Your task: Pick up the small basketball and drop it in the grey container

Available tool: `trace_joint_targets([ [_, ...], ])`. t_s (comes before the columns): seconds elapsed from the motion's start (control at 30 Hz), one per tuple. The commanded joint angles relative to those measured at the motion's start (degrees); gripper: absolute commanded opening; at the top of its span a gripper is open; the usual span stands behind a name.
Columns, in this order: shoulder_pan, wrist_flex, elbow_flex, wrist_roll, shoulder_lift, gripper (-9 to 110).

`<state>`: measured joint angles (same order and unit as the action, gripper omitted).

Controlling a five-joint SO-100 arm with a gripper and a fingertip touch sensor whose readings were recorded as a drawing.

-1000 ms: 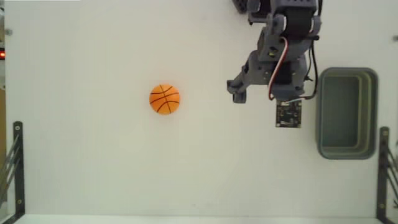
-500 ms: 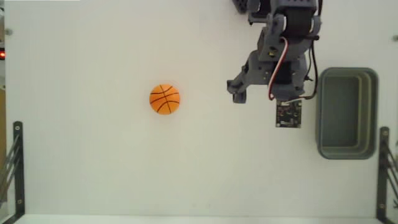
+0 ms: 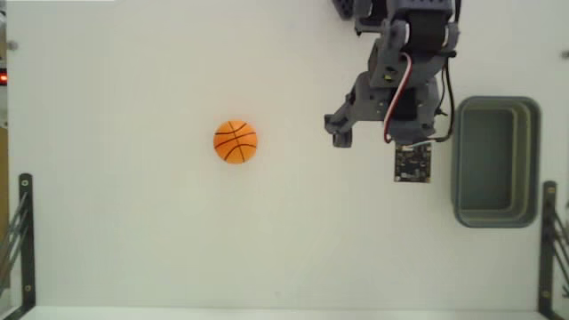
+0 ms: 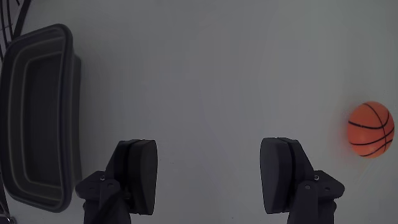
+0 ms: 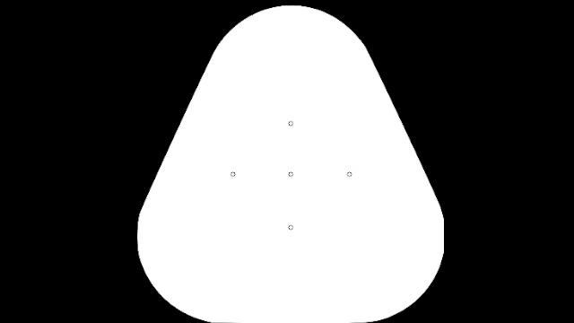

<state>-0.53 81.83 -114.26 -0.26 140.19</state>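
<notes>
Orange with thin black seam lines, the small basketball [image 3: 236, 141] sits alone on the white worktop [image 3: 133, 231], left of centre in the fixed view and well apart from everything else. Its surface looks matte and evenly coloured, and the seams curve across it in the usual basketball pattern. In the wrist view the same ball [image 4: 370, 129] lies at the far right edge, beyond the right finger.

Grey-green plastic forms the grey container [image 3: 494, 161], a rectangular tub with rounded corners, a thick rim and a deep hollow; it stands near the right edge of the fixed view and shows nothing inside. In the wrist view it fills the left side [image 4: 38, 118].

Between ball and tub, nearer the tub, the arm reaches in from the far edge. Its gripper [image 4: 209, 176] is spread wide with bare worktop between the 2 fingers (it holds nothing).

Compared with the frames from 1.0 s and 0.5 s ago, nothing differs: ball, tub and arm keep the same places and pose.

A small dark circuit board [image 3: 413, 163] hangs on the arm; any print on it is too small to read.
</notes>
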Motion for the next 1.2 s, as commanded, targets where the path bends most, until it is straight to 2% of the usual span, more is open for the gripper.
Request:
trace_joint_targets([
  [0.0, 0.53, 0.13, -0.30, 0.26, 1.93, 110],
  [0.4, 2.30, 0.13, -0.30, 0.26, 1.93, 110],
  [1.17, 19.03, 0.13, -0.30, 0.26, 1.93, 110],
])
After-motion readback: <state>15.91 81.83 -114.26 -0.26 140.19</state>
